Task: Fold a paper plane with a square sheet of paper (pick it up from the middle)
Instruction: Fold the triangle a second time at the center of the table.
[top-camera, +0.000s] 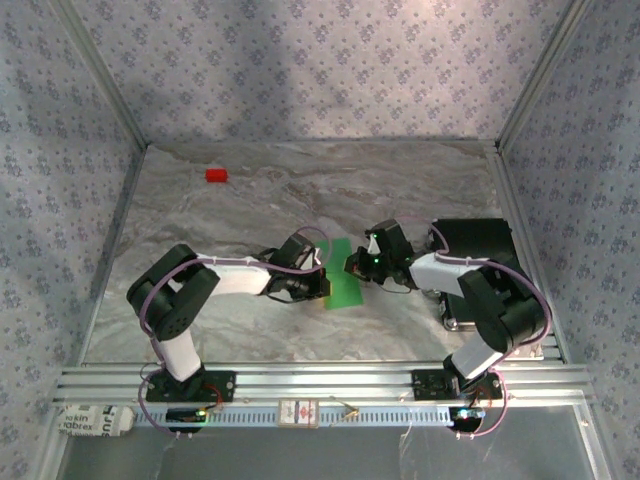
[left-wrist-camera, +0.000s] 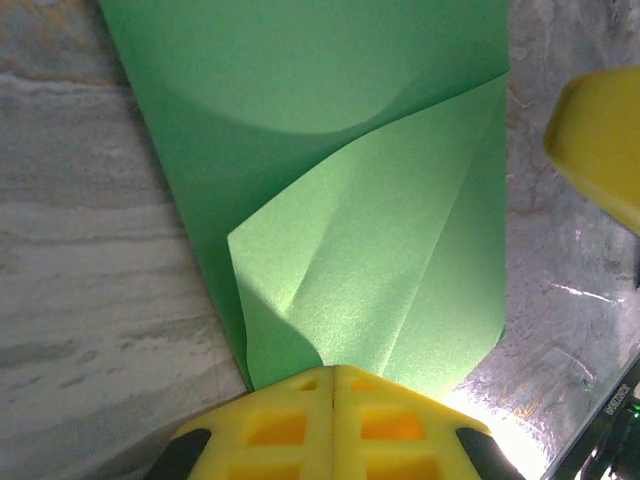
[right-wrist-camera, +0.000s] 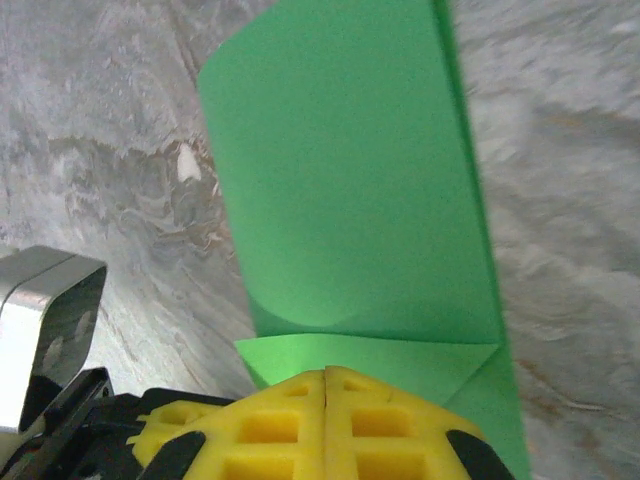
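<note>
Left wrist view: the square sheet of paper (left-wrist-camera: 300, 120) is running off the top edge, and the left gripper (left-wrist-camera: 333, 380) is covering its near edge. Right wrist view: the right gripper (right-wrist-camera: 326, 378) is hiding the sheet's near fold. Whether either closed gripper is pinching paper cannot be told.

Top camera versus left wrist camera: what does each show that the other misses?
Top camera: the red block far back, plus both arms whole. Left wrist: the paper's lifted flap and creases up close, with the left gripper pinched shut on its edge. Shared: the green paper and the marbled table.
</note>
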